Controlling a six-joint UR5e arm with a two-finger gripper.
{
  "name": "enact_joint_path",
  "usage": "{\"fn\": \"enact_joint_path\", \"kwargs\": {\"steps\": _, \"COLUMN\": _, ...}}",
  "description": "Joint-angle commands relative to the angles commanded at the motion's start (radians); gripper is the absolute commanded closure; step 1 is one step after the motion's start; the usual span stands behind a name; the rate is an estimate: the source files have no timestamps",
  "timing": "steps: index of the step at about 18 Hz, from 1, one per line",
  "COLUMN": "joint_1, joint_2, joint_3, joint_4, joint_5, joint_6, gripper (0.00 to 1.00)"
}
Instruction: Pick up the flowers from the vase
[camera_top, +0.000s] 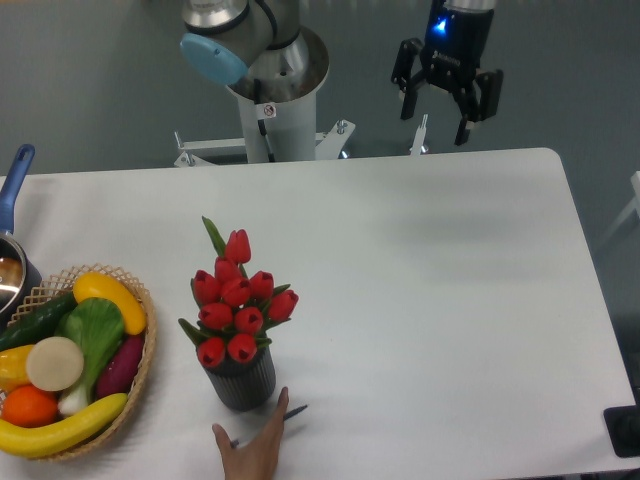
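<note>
The robot's hand hung with fingers apart, far up and right of the flowers in their vase, well away from a person's fingers.

A white counter fills the frame. At lower left stands the ribbed grey vase; a wicker basket sits at the left edge, a pot above it.

White counter with rounded corners fills most of frame; dull grey-green floor across the top and right edge. Even, soft light.
</note>
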Motion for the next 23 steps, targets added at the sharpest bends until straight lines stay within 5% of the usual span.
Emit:
{"fn": "enact_joint_path", "kwargs": {"steps": 10, "joint_1": -0.074, "joint_2": -0.044, "joint_3": 0.001, "joint_4": 0.003, "joint_5": -0.085, "joint_6": -0.123, "gripper": 0.00}}
{"fn": "enact_joint_path", "kwargs": {"steps": 18, "joint_1": -0.245, "joint_2": -0.181, "joint_3": -0.006, "joint_4": 0.294, "joint_5": -0.086, "joint_6": -0.239, "gripper": 0.00}}
{"fn": "enact_joint_path", "kwargs": {"steps": 23, "joint_1": -0.296, "joint_2": -0.235, "joint_3": -0.011, "joint_4": 0.321, "joint_5": -0.188, "joint_6": -0.232, "gripper": 0.00}}
